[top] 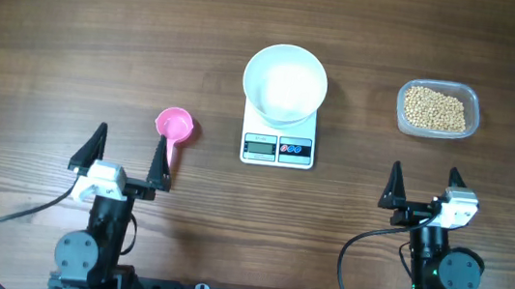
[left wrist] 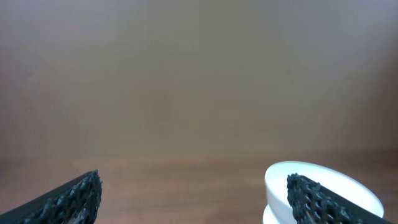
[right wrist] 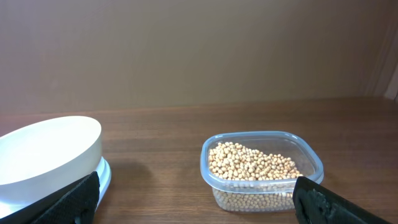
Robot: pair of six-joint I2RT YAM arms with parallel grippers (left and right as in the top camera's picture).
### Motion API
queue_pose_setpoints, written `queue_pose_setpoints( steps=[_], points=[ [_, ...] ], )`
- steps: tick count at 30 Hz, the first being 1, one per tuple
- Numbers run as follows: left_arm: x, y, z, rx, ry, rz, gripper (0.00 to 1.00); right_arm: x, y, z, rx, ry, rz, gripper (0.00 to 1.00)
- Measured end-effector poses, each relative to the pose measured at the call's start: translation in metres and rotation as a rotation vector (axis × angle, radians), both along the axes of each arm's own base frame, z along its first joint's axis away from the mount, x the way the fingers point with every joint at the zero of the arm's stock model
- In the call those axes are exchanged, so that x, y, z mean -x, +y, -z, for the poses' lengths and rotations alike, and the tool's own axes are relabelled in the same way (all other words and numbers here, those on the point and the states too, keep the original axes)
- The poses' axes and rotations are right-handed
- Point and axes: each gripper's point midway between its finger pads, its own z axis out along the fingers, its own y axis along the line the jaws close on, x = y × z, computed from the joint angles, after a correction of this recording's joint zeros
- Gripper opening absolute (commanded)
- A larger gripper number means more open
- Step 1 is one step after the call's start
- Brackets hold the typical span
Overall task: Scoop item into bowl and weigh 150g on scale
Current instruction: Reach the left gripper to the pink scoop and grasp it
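In the middle of the table: I see the small flat white digital scale (top: 277, 148), its dark button panel facing my arms (the numbers are too small for me to read).
Bowl: the round deep white bowl (top: 284, 87) sits on top of the scale, and its inside shows plain white.
Beans: the many small round tan beans (top: 436, 108) all lie in the clear plastic tub with rounded corners (top: 476, 109). The tub stands on the wood to the right of the scale, apart from it.
Scoop: the small pink plastic scoop (top: 175, 125) lies flat to the left of the scale, cup end away from me, handle toward me.
Left claw: the left gripper (top: 131, 136) has its two black fingers spread wide and grips nothing. From above, the scoop handle ends just beside its inner finger.
Right claw: the right gripper (top: 426, 170) is spread wide too and grips nothing. The bean tub is ahead of it.
Right wrist view: I see the bowl on the left and the tub on the right, both past the fingertips.
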Motion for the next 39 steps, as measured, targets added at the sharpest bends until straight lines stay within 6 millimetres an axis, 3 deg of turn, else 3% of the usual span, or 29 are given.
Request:
queue_pose_setpoints(
  steps=[9, 12, 18, 21, 24, 26, 32, 37, 39],
  points=[
    [0.018, 0.0, -0.061, -0.011, -0.134, -0.003, 1.0, 0.0, 0.0, 0.0, 0.0, 0.0, 0.0, 1.0],
    [0.019, 0.007, -0.076, -0.01, -0.042, -0.033, 1.0, 0.0, 0.0, 0.0, 0.0, 0.0, 0.0, 1.0],
    [0.009, 0.012, -0.067, 0.013, 0.414, -0.047, 1.0, 0.0, 0.0, 0.0, 0.0, 0.0, 0.0, 1.0],
    [-0.004, 0.004, -0.08, 0.023, 0.547, 0.01, 1.0, 0.0, 0.0, 0.0, 0.0, 0.0, 0.0, 1.0],
    [-0.023, -0.01, -0.103, 0.034, 0.587, 0.105, 1.0, 0.0, 0.0, 0.0, 0.0, 0.0, 0.0, 1.0],
    [-0.033, -0.016, -0.107, 0.042, 0.612, 0.151, 1.0, 0.0, 0.0, 0.0, 0.0, 0.0, 0.0, 1.0],
    [-0.046, -0.013, -0.075, 0.101, 0.824, 0.146, 1.0, 0.0, 0.0, 0.0, 0.0, 0.0, 0.0, 1.0],
    [-0.051, 0.007, -0.043, 0.211, 1.137, 0.039, 1.0, 0.0, 0.0, 0.0, 0.0, 0.0, 0.0, 1.0],
    [-0.058, 0.014, -0.02, 0.269, 1.269, -0.001, 1.0, 0.0, 0.0, 0.0, 0.0, 0.0, 0.0, 1.0]
  ],
)
